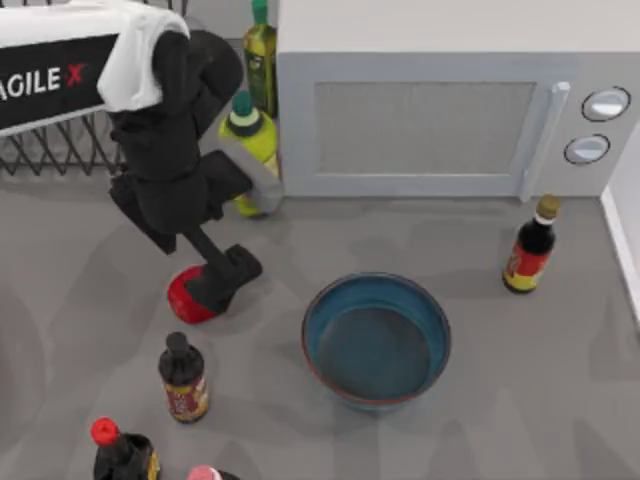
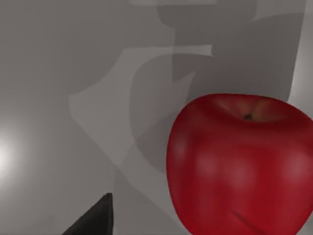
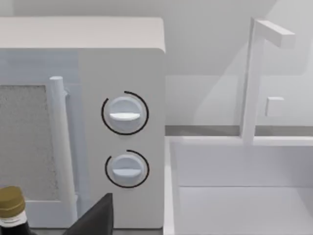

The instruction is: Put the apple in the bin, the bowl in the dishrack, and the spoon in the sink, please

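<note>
While the left hand (image 1: 222, 280) hangs low over the left half of the worktop (image 1: 480, 420), it sits right on top of the apple (image 1: 188, 300), hiding the fruit's right side from above. In the left wrist view the apple (image 2: 242, 161) stands upright on the grey surface, stem dimple up, very close to the camera. Whether this hand is apart, together or clamped on the fruit I cannot tell.

Just toward the near edge from the apple stands a dark sauce bottle (image 1: 183, 378) with a black cap and a red and yellow label. Nearer still, at the bottom edge of the top view, are a red-capped bottle (image 1: 120, 455) and a pink cap (image 1: 205, 473) beside it.

To the right of the apple, apart from it, the teal bowl (image 1: 376, 340) rests upright near the middle of the worktop, with its thin reddish-brown rim.

Farther back and to the right, a gold-capped bottle (image 1: 530, 250) stands in front of the microwave's handle end. Behind the left arm, a yellow-green squeeze bottle (image 1: 250, 135) and an olive-green bottle (image 1: 261, 55) stand against the left side of the microwave (image 1: 450, 100).

At the far left, the dishrack (image 1: 50, 150) shows its thin dark bars behind the arm.

The right hand (image 3: 95, 220) is parked facing the microwave's two dials; I cannot tell its state either. Beside the microwave lies the white sink (image 3: 244, 196) with its square tap (image 3: 252, 78).
</note>
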Controlling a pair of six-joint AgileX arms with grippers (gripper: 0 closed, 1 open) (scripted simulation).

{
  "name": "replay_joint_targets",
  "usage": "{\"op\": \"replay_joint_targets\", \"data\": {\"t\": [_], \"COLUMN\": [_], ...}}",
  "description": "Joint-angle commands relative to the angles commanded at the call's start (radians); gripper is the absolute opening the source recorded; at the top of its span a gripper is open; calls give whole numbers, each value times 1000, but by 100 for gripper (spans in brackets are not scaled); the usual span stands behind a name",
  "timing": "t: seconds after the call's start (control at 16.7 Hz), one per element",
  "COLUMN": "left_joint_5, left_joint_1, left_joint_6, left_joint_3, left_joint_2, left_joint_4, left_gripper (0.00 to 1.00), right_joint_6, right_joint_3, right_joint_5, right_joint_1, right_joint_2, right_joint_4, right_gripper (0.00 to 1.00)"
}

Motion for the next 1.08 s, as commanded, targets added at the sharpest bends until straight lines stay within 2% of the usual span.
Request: {"op": "replay_joint_targets", "data": {"t": [0.36, 0.72, 1.08], "left_joint_5": [1, 0, 0], "left_joint_1": [-4, 1, 1], "left_joint_6": [-4, 1, 1], "left_joint_3": [-105, -102, -102], "left_joint_2": [58, 78, 78], "left_joint_4": [162, 181, 181], "left_gripper": [100, 100, 55], "right_joint_6": [0, 0, 0], "right_joint_3": [0, 0, 0], "right_joint_5": [0, 0, 0], "right_joint_1": [0, 0, 0], "right_joint_2": [0, 0, 0], "right_joint_4": [0, 0, 0], "right_gripper": [100, 100, 100]}}
